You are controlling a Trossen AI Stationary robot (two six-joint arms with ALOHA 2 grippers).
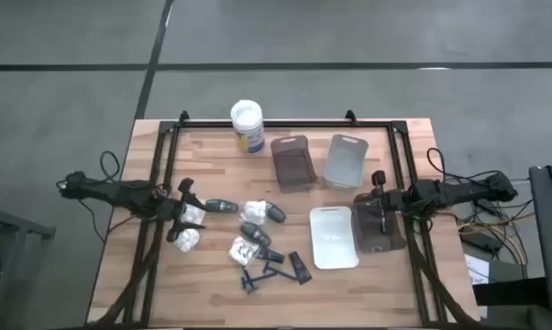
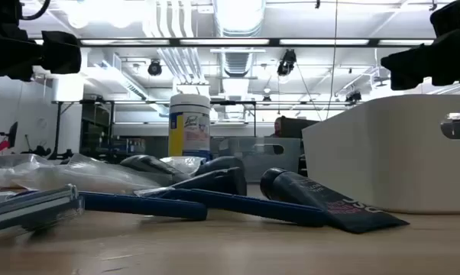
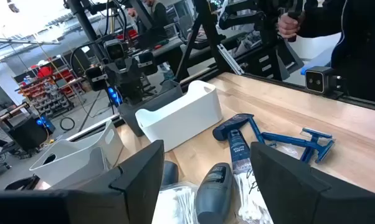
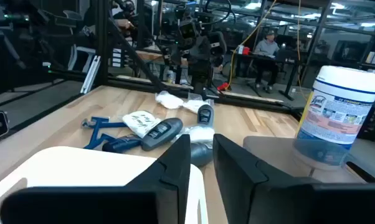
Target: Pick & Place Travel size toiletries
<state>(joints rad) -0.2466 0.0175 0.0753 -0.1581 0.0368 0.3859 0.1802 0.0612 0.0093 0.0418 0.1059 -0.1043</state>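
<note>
Left gripper (image 1: 190, 223), fingers spread, we're seeing hovering over white packets (image 1: 192, 227) left of the toiletry pile (image 1: 262, 243); right gripper (image 1: 379, 217) nearly closed, empty, over dark tray (image 1: 380, 231) right of it.

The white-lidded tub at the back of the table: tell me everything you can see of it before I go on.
The tub is a round upright canister with a white lid and white body, wrapped in a label with blue and yellow on it; it looks like plastic. It stands at the back edge of the wooden table, beside the dark grey tray but apart from it. Lid on, nothing touching it; neither end effector is near. The label's large print reads "Lysol".
</note>
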